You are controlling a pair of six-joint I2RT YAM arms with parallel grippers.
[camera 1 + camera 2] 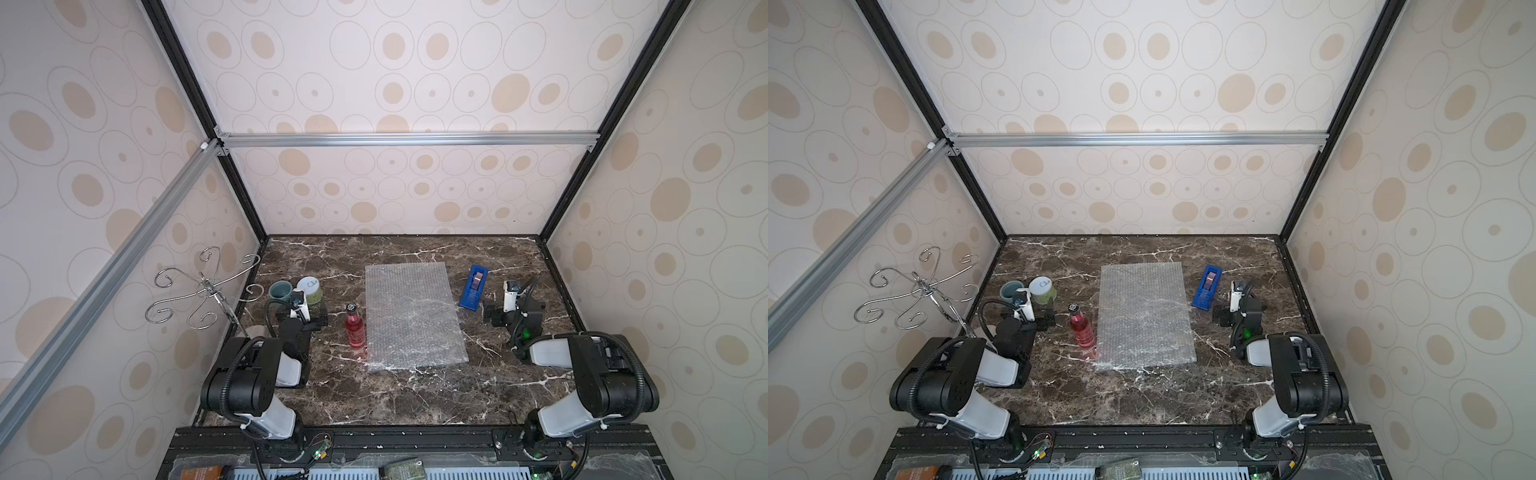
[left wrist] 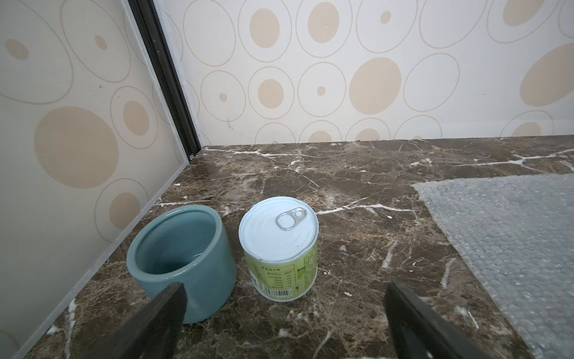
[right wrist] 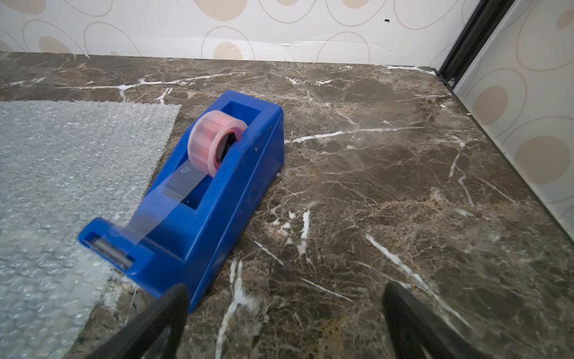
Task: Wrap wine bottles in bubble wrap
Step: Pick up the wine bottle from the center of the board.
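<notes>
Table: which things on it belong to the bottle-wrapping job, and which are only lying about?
For the job: bottle, bubble wrap; perhaps the tape dispenser, for sealing.
Lying about: cup, can, wire hook stand.

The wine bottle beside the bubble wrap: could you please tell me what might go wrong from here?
The wine bottle stands upright and narrow, so a sideways nudge from the open left gripper could topple it onto the hard table. The bubble wrap lies loose and may slide or bunch. The tape dispenser sits close beside its edge and could get knocked.
</notes>
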